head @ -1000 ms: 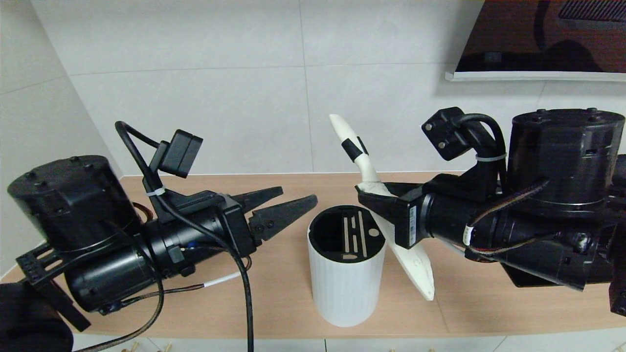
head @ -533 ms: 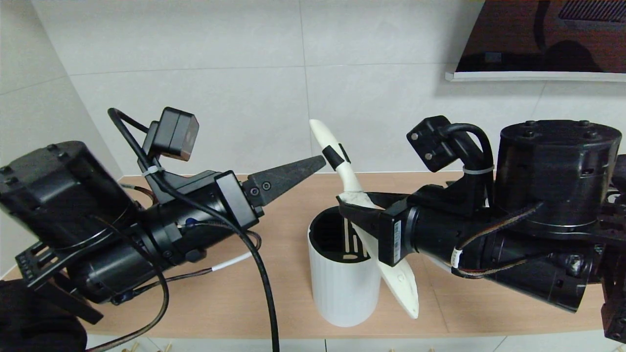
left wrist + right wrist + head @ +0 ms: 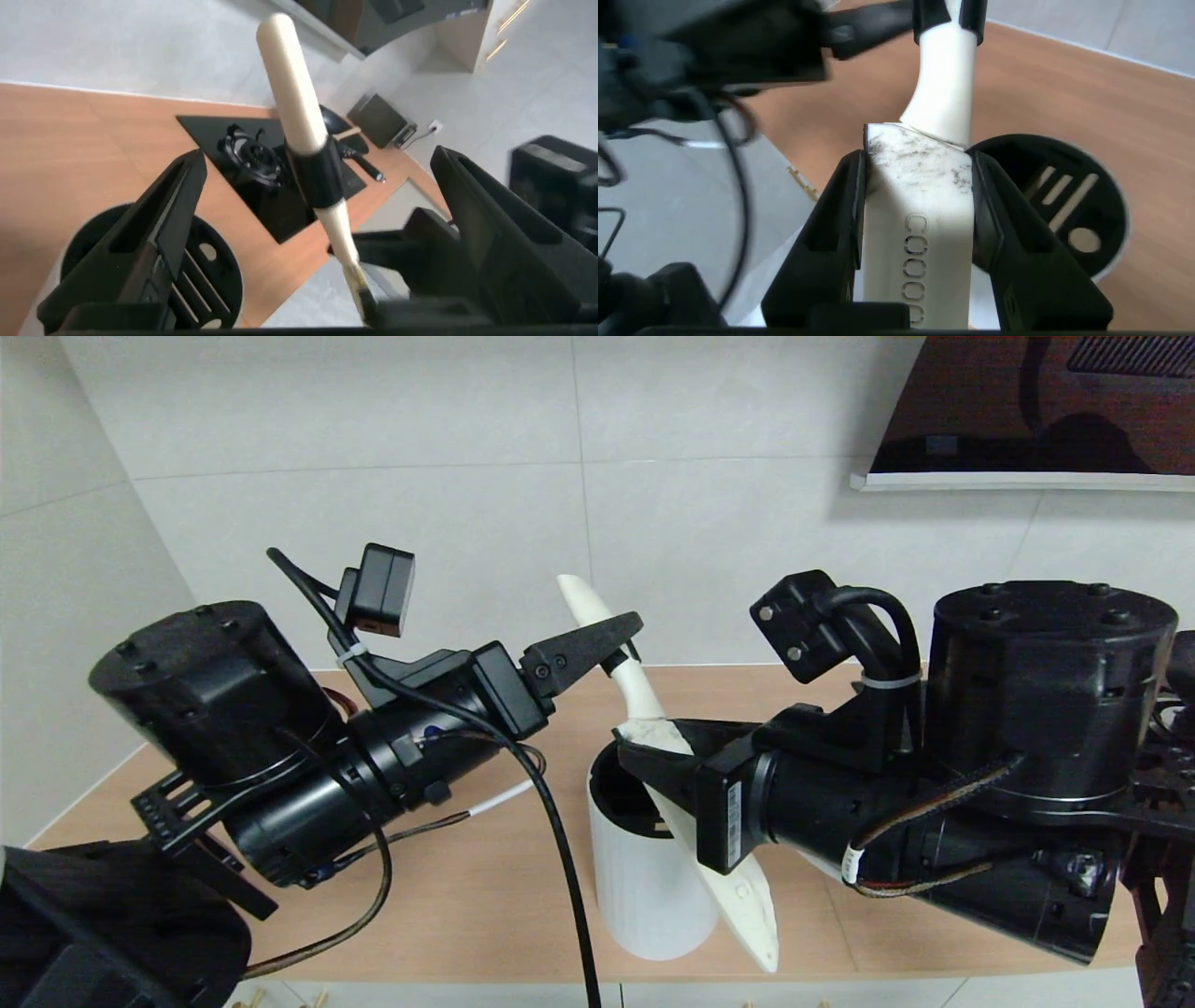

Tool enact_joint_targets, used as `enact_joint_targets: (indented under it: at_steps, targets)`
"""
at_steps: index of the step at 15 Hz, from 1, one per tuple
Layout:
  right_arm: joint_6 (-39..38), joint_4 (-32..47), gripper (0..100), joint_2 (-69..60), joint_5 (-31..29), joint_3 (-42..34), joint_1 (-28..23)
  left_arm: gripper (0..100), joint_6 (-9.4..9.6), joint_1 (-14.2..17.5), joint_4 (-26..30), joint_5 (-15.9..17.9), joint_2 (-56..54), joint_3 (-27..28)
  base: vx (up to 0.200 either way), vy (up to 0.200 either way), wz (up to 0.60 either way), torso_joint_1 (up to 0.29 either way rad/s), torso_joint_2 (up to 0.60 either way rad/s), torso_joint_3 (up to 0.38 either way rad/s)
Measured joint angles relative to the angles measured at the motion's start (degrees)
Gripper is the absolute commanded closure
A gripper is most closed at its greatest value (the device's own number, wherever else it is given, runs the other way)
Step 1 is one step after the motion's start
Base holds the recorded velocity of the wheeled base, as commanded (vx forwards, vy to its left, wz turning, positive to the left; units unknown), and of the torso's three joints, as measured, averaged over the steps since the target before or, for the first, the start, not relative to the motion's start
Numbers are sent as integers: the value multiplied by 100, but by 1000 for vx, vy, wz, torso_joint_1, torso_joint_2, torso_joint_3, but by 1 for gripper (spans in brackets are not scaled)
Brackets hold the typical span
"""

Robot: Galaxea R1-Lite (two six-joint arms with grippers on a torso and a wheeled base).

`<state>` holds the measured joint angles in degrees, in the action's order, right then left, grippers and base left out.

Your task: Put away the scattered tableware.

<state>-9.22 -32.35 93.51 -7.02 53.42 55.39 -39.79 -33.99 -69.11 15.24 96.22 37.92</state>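
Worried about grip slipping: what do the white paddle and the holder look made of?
Paddle: likely matte cream plastic, with moulded raised marks and dark scuffs. Holder: apparently matte white plastic, finely ribbed wall, black slotted insert inside.

The matt black left arm (image 3: 308,784) and right arm (image 3: 934,793) each had a thick round joint housing (image 3: 201,681) with small screws on its cap. The left tool (image 3: 627,633) and the right tool (image 3: 653,747) had tapered, wedge-like fingers (image 3: 583,651). A boxy black camera (image 3: 378,590) sat on each wrist; white ties (image 3: 350,651) held the thick black cables (image 3: 560,859).
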Motion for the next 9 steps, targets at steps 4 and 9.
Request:
enact_joint_targets:
  at_steps: [4,9]
  targets:
    - [-2,-60,100,45,0,-11,20,0,0,-127,-137,-82,160,-15,0,0,0,0,0,0]
    - [-4,-101,100,100,0,-33,33,0,9,-168,-274,-150,293,2,0,0,0,0,0,0]
